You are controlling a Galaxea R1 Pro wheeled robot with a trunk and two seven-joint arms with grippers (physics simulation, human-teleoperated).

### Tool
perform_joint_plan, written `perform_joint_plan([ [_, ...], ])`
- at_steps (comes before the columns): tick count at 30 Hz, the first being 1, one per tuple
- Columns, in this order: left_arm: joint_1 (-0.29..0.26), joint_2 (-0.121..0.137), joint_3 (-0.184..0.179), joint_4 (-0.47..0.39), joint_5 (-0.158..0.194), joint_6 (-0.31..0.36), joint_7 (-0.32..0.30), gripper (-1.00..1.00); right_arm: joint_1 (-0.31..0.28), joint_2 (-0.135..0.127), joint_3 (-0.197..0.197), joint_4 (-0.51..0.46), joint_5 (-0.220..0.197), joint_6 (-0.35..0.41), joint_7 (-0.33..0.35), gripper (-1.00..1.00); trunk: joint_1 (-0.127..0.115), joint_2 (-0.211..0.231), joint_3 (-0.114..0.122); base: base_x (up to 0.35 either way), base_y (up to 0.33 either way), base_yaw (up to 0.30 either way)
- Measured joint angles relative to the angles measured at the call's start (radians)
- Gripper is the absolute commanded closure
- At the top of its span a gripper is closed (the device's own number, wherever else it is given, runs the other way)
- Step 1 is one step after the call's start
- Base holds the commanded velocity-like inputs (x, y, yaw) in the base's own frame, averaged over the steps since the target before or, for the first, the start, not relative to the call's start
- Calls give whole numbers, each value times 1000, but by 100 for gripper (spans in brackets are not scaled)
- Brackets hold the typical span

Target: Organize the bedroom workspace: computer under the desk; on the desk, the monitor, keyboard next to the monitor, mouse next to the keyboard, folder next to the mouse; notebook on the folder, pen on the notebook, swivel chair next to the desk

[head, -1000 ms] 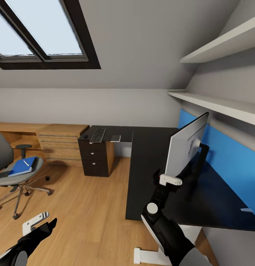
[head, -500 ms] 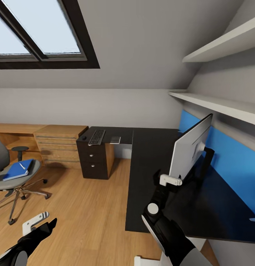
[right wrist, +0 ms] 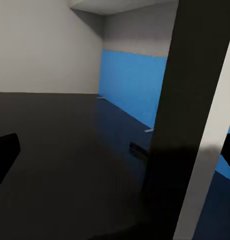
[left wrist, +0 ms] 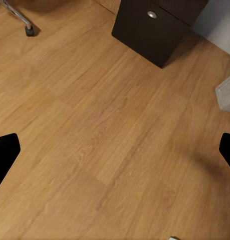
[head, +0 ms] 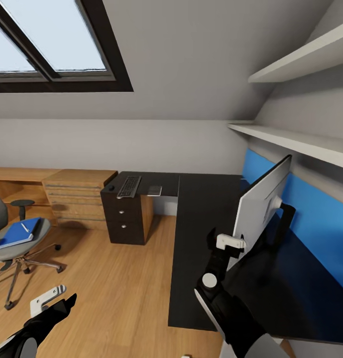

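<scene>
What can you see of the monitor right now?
The monitor stands upright on the desk, edge-on to the head camera. Its pale grey back faces the camera, with a thin dark edge. Its black stand sits on the far side, toward the blue wall panel. The right gripper is at its lower near corner; whether it grips cannot be told.

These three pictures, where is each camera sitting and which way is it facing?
Head view: high on the robot, looking down over both arms at the desk and monitor.
Left wrist view: by the left gripper, facing the wooden floor.
Right wrist view: by the right gripper, facing across the desk.
Shared: the blue wall panel shows in head and right wrist views.
</scene>
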Motion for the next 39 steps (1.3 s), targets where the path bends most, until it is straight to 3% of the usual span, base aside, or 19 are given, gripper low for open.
perform_joint_plan([
  [4, 0, 0, 0, 0, 1, 0, 0, -100, 0, -1, -35, 0, 0, 0, 1, -100, 0, 0, 0, 26, 0, 0],
  [8, 0, 0, 0, 0, 1, 0, 0, -100, 0, -2, -123, 0, -2, 0, 4, -100, 0, 0, 0, 3, 0, 0],
  [9, 0, 0, 0, 1, 1, 0, 0, -100, 0, -1, -170, 0, 0, 0, 7, -100, 0, 0, 0, 0, 0, 0],
  [10, 0, 0, 0, 1, 1, 0, 0, -100, 0, -2, -193, 0, 0, 0, 8, -100, 0, 0, 0, 0, 0, 0],
  [15, 0, 0, 0, 1, 2, 0, 0, -100, 0, -2, -254, 0, -2, 0, 10, -100, 0, 0, 0, 0, 0, 0],
  [26, 0, 1, 0, 1, 1, 0, 0, -100, 0, -2, -262, -1, -2, 0, 10, -100, 1, 0, 0, -139, -6, 0],
  [39, 0, 1, 0, 1, 0, 0, 1, -100, 0, -1, -260, -1, 0, -1, 10, -100, 0, 0, 0, -208, -238, 0],
])
